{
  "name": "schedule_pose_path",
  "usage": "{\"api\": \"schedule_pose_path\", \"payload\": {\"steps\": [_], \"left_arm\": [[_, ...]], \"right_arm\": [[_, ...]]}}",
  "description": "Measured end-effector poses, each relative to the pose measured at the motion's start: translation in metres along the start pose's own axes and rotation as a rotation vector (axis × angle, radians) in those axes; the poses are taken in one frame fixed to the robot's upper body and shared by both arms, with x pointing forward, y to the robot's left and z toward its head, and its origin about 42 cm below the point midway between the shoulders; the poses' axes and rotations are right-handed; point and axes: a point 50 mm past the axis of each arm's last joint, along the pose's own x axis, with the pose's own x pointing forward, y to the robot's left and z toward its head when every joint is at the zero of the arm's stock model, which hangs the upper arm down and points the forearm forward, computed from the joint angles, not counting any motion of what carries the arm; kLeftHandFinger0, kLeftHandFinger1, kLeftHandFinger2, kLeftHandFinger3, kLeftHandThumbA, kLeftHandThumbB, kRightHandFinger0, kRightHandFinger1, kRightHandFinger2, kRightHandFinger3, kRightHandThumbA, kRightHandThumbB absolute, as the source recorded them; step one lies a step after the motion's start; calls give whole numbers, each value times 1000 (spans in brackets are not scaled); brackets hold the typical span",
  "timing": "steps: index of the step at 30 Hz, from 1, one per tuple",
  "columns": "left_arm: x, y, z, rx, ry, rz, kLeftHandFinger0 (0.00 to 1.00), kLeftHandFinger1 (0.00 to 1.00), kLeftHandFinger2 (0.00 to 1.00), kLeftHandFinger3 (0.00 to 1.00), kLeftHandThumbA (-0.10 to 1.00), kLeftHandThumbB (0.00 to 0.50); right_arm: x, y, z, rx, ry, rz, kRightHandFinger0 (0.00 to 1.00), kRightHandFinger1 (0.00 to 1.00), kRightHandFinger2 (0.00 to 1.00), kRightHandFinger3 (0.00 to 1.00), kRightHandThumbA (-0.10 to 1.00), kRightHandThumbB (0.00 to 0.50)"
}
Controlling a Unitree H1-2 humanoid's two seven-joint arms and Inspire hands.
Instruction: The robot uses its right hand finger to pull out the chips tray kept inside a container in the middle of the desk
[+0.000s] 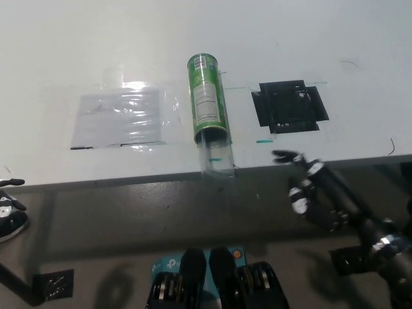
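The clear plastic chips tray point(216, 156) sticks partly out of the green cylindrical chips container point(207, 96), which lies on its side mid-desk, the tray's end reaching the white desk point(193, 32) edge. The pull looks largely done; some tray remains inside. The black right hand point(315, 193) hovers right of the tray, apart from it, one finger extended, others curled, holding nothing. The black left hand point(9, 209) rests at lower left, its pose unclear.

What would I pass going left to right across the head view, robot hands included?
Black left robot hand → shiny plastic sheet → green chips container with its clear tray sticking out toward the desk edge → black square patch → black right robot hand.
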Motion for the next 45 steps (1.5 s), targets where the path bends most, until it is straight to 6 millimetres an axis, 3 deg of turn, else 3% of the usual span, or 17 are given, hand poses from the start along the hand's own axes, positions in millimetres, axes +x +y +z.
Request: {"api": "schedule_pose_path", "payload": {"steps": [3, 8, 11, 16, 18, 20, 22, 24, 27, 28, 29, 30, 31, 32, 37, 41, 45], "left_arm": [[-1, 0, -1, 0, 3, 0, 262, 299, 382, 618, -100, 89], [-1, 0, -1, 0, 4, 1, 270, 299, 376, 611, -100, 102], [-1, 0, -1, -1, 4, 1, 261, 302, 387, 611, -100, 99], [-1, -1, -1, -3, 4, 0, 251, 292, 371, 607, -100, 100], [-1, -1, -1, -4, 4, 1, 247, 291, 372, 604, -100, 101], [-1, -1, -2, -4, 4, 1, 247, 285, 362, 601, -100, 99], [-1, -1, -2, -4, 5, 1, 253, 289, 365, 600, -100, 105], [-2, -1, -2, -5, 6, 1, 266, 296, 373, 603, -100, 99], [-3, 0, -2, -4, 7, 4, 282, 301, 373, 607, -100, 99], [-5, 1, -2, -4, 7, 6, 275, 296, 371, 610, -100, 90], [-6, 1, -3, -2, 6, 7, 272, 295, 368, 611, -100, 97], [-7, 1, -3, -2, 6, 7, 271, 295, 365, 611, -100, 99], [-8, 1, -3, -1, 8, 7, 272, 296, 361, 607, -100, 108], [-9, 0, -5, -4, 11, 6, 288, 308, 371, 607, -100, 102], [-12, -12, -13, -33, 25, -2, 325, 326, 398, 614, -100, 110], [-11, -19, -14, -55, 24, -6, 296, 314, 399, 627, -100, 92], [-5, -18, -8, -55, 5, -2, 314, 320, 389, 619, -100, 91]], "right_arm": [[-6, -20, 0, 18, 1, -69, 200, 24, 839, 874, -100, 259], [-14, -41, -7, 46, 24, -160, 243, 3, 826, 892, -100, 237], [-18, -47, -13, 70, 44, -214, 597, 95, 788, 862, -100, 246], [-21, -49, -27, 159, 87, -317, 499, 208, 810, 873, -100, 245], [-22, -48, -34, 186, 108, -346, 687, 239, 789, 866, -100, 248], [-23, -48, -39, 205, 125, -367, 700, 389, 836, 872, -100, 245], [-25, -47, -46, 234, 146, -400, 900, 337, 827, 885, -100, 244], [-27, -45, -50, 251, 163, -424, 825, 217, 787, 873, -100, 264], [-27, -40, -56, 281, 188, -457, 729, 231, 740, 830, -100, 273], [-26, -37, -57, 301, 194, -469, 397, 73, 733, 816, -100, 271], [-26, -33, -59, 324, 202, -486, 384, 104, 738, 814, -100, 265], [-26, -30, -61, 347, 212, -502, 396, 113, 742, 815, -100, 262], [-27, -27, -62, 363, 218, -512, 605, 299, 736, 815, -100, 260], [-29, -26, -64, 380, 223, -523, 722, 320, 736, 815, -100, 250], [-40, -32, -75, 412, 256, -583, 770, 576, 747, 818, -100, 242], [-43, -32, -84, 428, 293, -620, 986, 666, 749, 812, -100, 235], [-44, -23, -97, 458, 342, -633, 958, 691, 704, 810, -100, 230]]}}
